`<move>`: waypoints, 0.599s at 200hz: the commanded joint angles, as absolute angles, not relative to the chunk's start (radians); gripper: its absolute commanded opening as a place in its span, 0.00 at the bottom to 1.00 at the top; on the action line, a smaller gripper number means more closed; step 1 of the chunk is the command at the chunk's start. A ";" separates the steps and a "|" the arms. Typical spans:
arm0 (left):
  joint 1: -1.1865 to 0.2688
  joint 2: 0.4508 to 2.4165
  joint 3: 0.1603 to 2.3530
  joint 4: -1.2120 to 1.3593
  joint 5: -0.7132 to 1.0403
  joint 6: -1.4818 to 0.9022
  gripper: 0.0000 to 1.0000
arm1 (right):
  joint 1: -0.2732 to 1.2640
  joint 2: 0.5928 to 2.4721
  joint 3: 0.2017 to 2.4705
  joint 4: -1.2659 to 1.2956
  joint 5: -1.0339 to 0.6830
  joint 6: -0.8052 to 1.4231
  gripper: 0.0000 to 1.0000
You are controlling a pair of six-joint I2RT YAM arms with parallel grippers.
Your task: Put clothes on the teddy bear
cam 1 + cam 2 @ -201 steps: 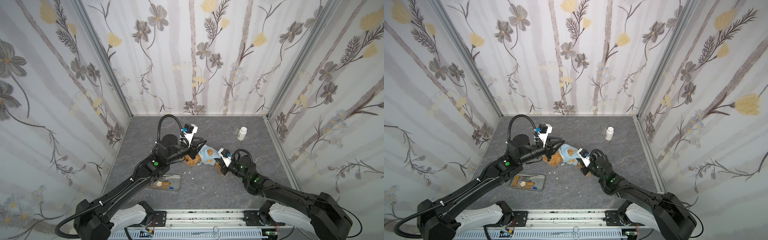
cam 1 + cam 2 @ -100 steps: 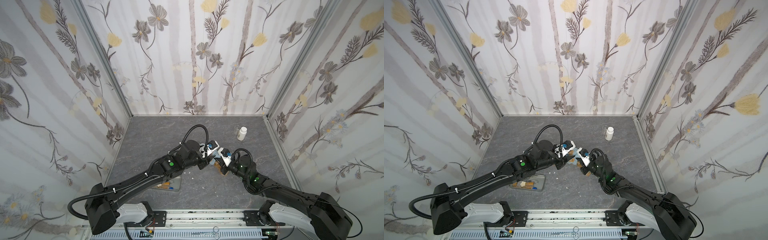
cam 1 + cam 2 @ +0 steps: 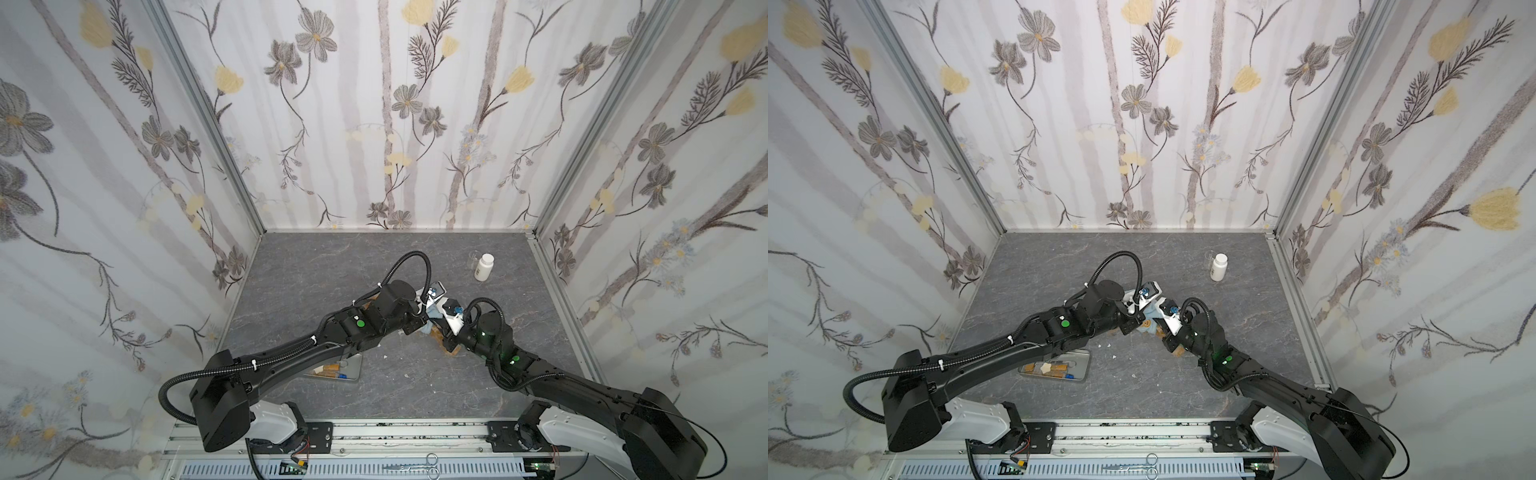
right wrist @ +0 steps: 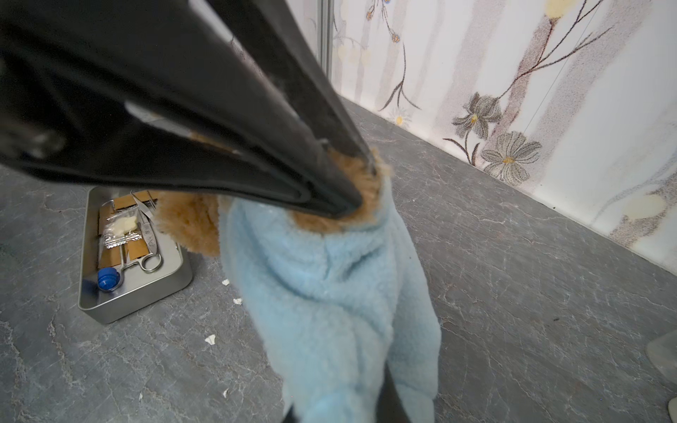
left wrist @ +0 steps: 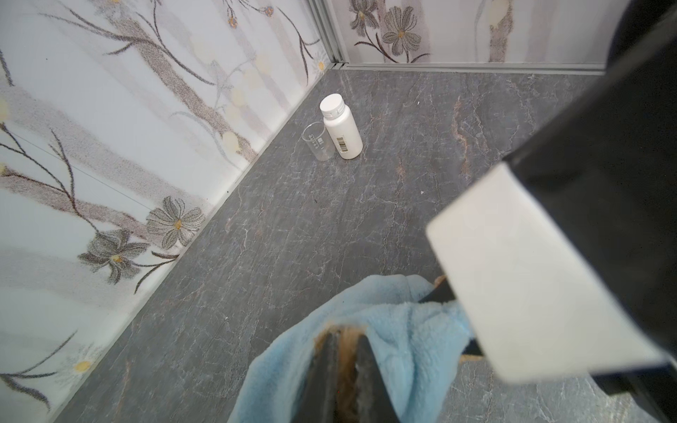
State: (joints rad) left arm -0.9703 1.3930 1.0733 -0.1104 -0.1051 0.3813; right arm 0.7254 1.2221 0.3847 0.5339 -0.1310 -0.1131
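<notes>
Floral wallpaper closes three sides of a grey marbled table (image 3: pixel 374 270). At mid-frame in both top views, a little right of centre, the two arms meet over the teddy bear (image 4: pixel 190 223). The wrists hide most of it there, and only scraps of brown and blue show.

The wrist views show more. The bear already wears a light blue fleece shirt (image 4: pixel 329 293) over its body, with golden-brown fur showing at one opening. The left gripper (image 5: pixel 344 351) has its fingers drawn together on that fur, right at the shirt's edge. The right gripper (image 4: pixel 340 399) is clamped on the opposite end of the shirt. I cannot tell whether a limb lies inside that pinch, or whether the bear rests on the table or hangs between the two.

An open metal tin (image 4: pixel 139 300) holding scissors sits toward the lower left of the table in the top views. A white bottle (image 5: pixel 342 128) and a small clear beaker (image 5: pixel 317 143) stand together at the table's upper right, well apart from the work.

The bear looks light, soft and easily squashed. A pinch on fur tips alone would likely slip, so a deeper hold on a limb or the stuffed body seems safer. The fleece looks stretchy and grippy, and is probably best taken by a hem or cuff and worked along gently. Hard pulling could drag the bear rather than seat the garment.
</notes>
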 commanded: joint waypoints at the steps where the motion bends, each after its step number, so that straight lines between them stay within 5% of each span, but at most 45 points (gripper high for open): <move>1: -0.969 1.405 1.084 -0.115 -0.161 0.366 0.00 | 0.728 1.206 0.389 0.625 -0.156 -0.101 0.00; 120: -0.841 1.224 1.028 0.042 0.046 0.041 0.00 | 0.739 1.222 0.365 0.611 -0.071 -0.112 0.00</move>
State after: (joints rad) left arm -0.8486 1.2518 1.0309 -0.0639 0.0303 0.0959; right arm 0.7330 1.2129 0.3538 0.6231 -0.1024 -0.1062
